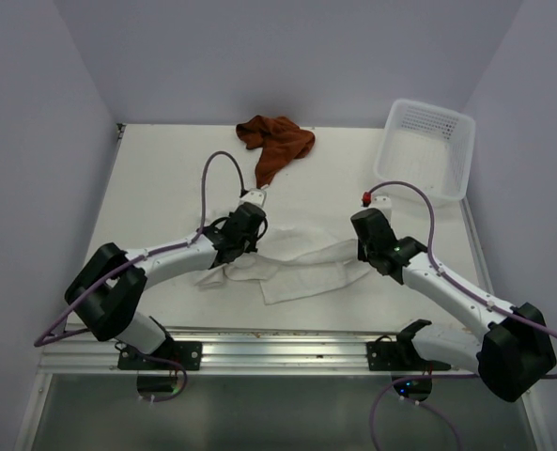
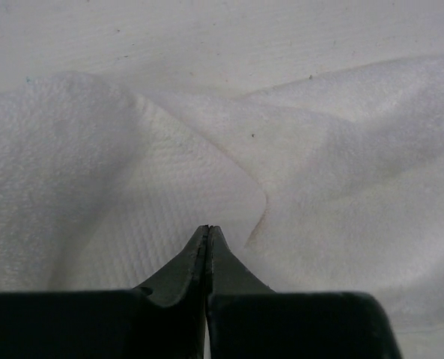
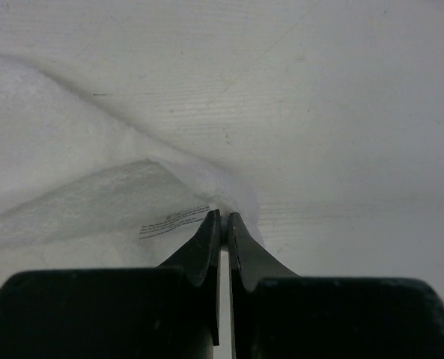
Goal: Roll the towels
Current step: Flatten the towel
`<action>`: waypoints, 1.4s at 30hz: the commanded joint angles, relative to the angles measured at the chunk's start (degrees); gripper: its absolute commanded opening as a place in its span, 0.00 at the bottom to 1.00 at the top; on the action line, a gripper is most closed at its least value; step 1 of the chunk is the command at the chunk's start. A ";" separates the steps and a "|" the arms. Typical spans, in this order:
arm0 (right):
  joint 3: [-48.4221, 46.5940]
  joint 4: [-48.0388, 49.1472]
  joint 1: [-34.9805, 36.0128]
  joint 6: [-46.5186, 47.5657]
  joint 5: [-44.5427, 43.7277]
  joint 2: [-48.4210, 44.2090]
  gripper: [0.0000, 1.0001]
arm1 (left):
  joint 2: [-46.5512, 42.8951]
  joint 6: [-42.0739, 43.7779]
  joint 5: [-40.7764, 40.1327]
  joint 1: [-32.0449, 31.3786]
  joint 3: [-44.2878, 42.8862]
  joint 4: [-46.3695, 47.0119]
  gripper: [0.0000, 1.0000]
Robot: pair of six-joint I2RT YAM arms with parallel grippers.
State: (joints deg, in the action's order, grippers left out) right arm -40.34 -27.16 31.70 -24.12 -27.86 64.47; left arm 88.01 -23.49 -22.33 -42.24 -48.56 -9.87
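Observation:
The white towel (image 1: 297,272) lies crumpled and stretched across the table between both arms. My left gripper (image 1: 231,252) is at its left end; in the left wrist view the left gripper (image 2: 208,229) has its jaws pressed together into the white towel (image 2: 319,164), where folds meet at the tips. My right gripper (image 1: 365,257) is at the towel's right end. In the right wrist view the right gripper (image 3: 223,215) pinches a corner of the white towel (image 3: 72,187) beside its printed label (image 3: 173,222). The rust-brown towel (image 1: 276,141) lies bunched at the back, apart from both grippers.
A white perforated basket (image 1: 426,150) stands at the back right of the table (image 1: 165,178). Walls close the left, back and right sides. A metal rail (image 1: 278,348) with the arm bases runs along the near edge.

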 commanded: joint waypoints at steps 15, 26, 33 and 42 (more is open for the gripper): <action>0.87 0.44 -0.33 -0.23 2.02 -1.36 0.00 | -1.36 1.25 7.64 1.02 -0.04 7.84 0.42; 1.31 1.32 -0.33 0.30 1.93 -0.84 0.00 | 7.35 0.72 3.26 1.02 -2.69 5.21 0.36; 1.05 1.58 -0.33 0.56 2.02 -0.22 0.00 | 8.94 0.72 4.22 1.02 -1.11 6.61 0.33; -0.18 0.62 -0.33 0.48 1.75 -0.31 0.00 | 4.73 0.46 3.52 1.02 0.39 6.09 0.00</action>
State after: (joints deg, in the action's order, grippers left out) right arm -39.33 -27.16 31.46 -23.99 -25.87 64.42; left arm 96.14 -23.00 -17.34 -41.65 -49.54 -3.46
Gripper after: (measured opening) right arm 0.034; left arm 0.008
